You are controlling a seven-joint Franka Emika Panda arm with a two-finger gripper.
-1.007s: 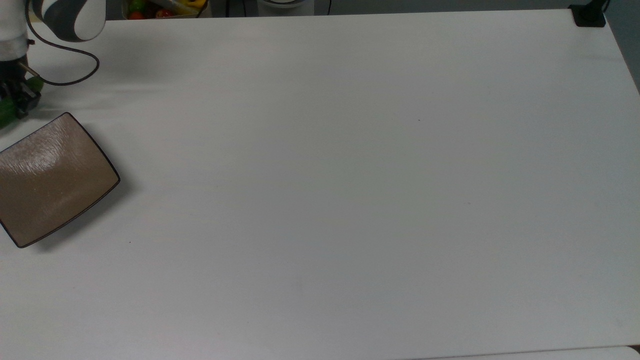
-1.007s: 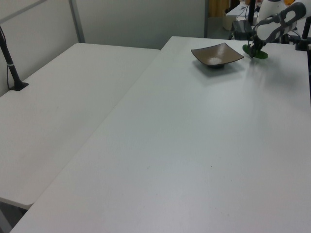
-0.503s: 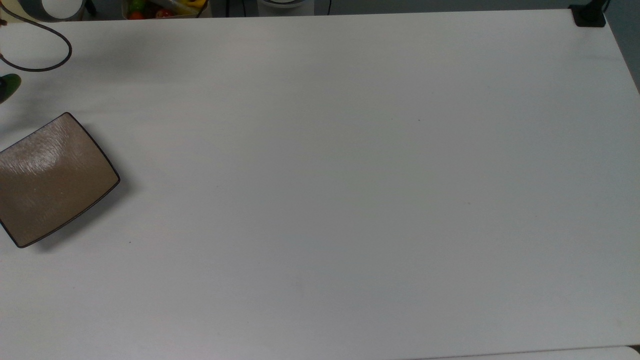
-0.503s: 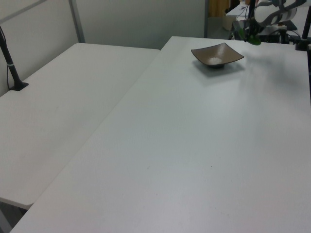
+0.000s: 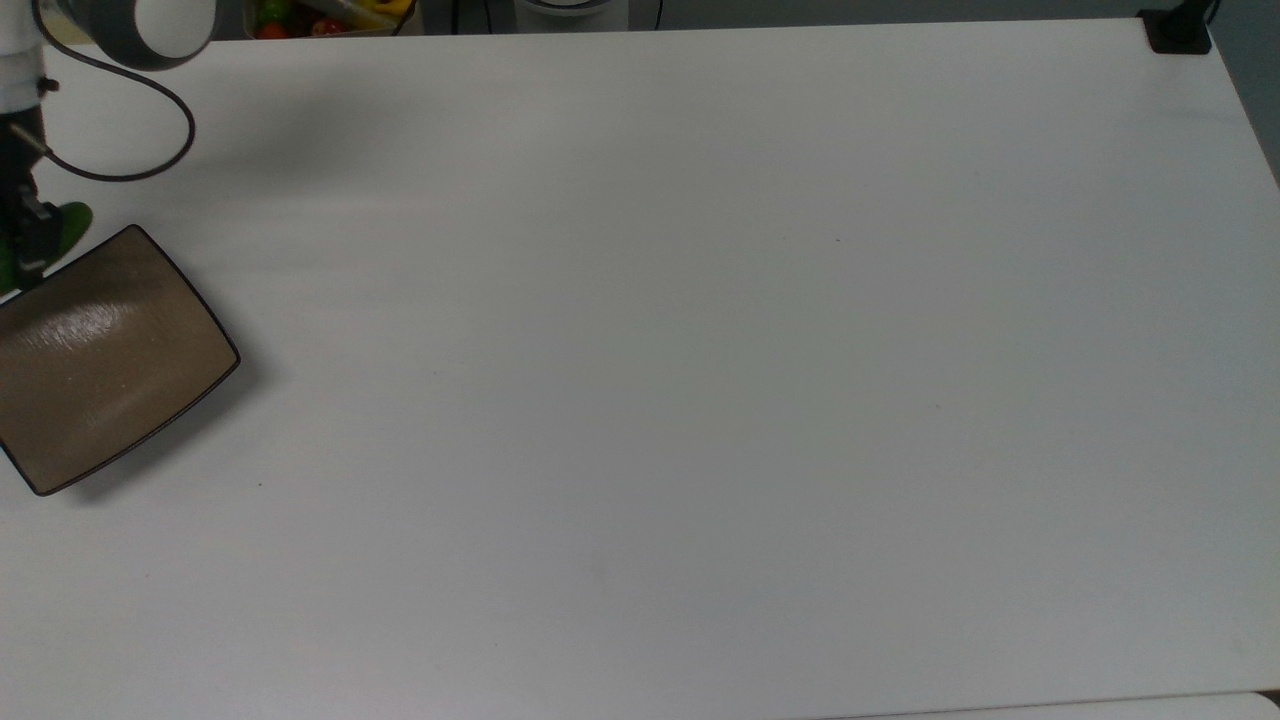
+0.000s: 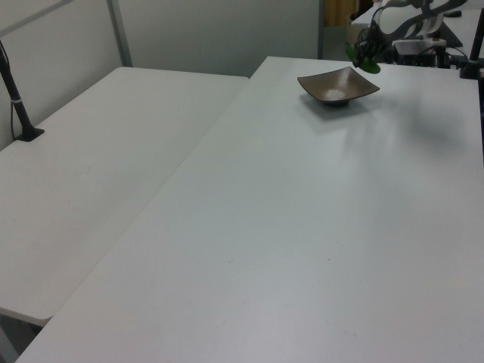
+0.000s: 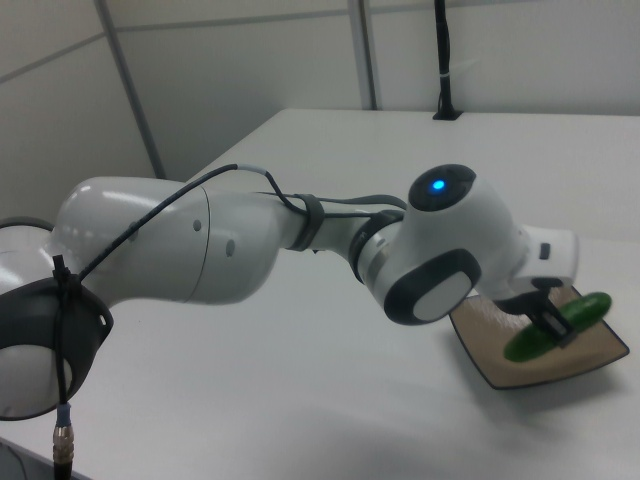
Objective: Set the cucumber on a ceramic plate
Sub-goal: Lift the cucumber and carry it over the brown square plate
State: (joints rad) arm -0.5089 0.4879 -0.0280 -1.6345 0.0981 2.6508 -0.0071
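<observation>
A dark green cucumber (image 7: 590, 307) hangs in the air with my gripper (image 7: 550, 320) shut across its middle. It hovers over the ceramic plate (image 7: 590, 352), a glossy brown square dish with a dark rim. In the top view the gripper (image 5: 25, 245) holds the cucumber (image 5: 72, 218) just above the plate's (image 5: 110, 360) far corner, at the top view's left edge. In the left view the cucumber (image 6: 363, 62) floats just behind the plate (image 6: 338, 85), a little above it. The plate has nothing on it.
The white arm (image 7: 240, 240) spans the right view's left and middle. Its cable (image 5: 150, 150) loops over the table. A box of colourful vegetables (image 5: 330, 15) sits beyond the far edge. A black post base (image 5: 1180, 30) stands at the top view's top right. A second table (image 6: 98, 151) adjoins.
The cucumber has come up off the table in the gripper and travelled towards the plate, from beside it to over its far corner.
</observation>
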